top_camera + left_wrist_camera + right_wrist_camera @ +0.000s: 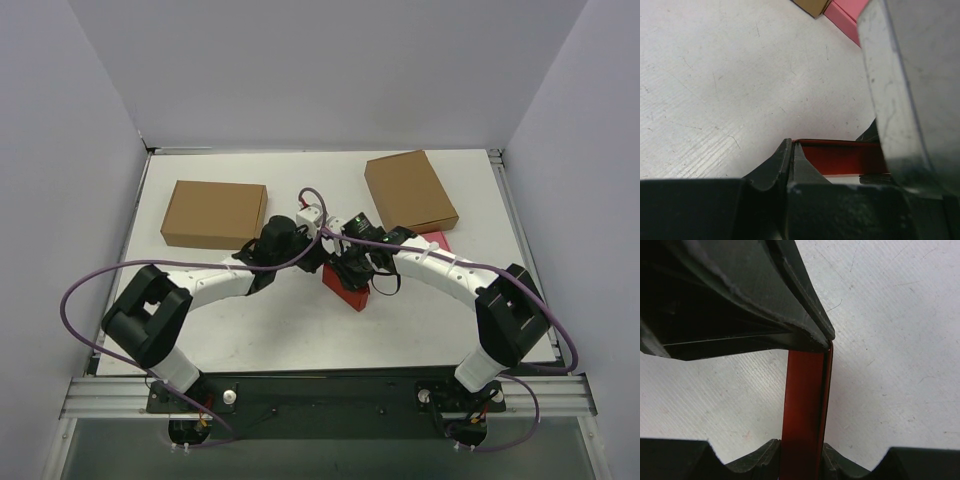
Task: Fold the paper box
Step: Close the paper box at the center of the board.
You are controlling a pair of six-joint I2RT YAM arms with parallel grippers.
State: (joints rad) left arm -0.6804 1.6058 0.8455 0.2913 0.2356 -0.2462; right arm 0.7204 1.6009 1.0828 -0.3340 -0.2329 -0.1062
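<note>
- Looking down from above, the paper box (350, 292) is spotted on the table, nearer the arm bases than the right brown box (410, 190) and to its left. The left gripper (322, 262) and right gripper (355, 268) are bunched over it, neither clearly nearer.
- On the left wrist view, a red panel is seen reaching off to the right from the tips of closed fingers (905, 100); a true pinch cannot be confirmed.
- On the right wrist view, a red wall is shown edge-on, its long axis running away from the fingers, apparently clamped across its narrow width at the near end.
</note>
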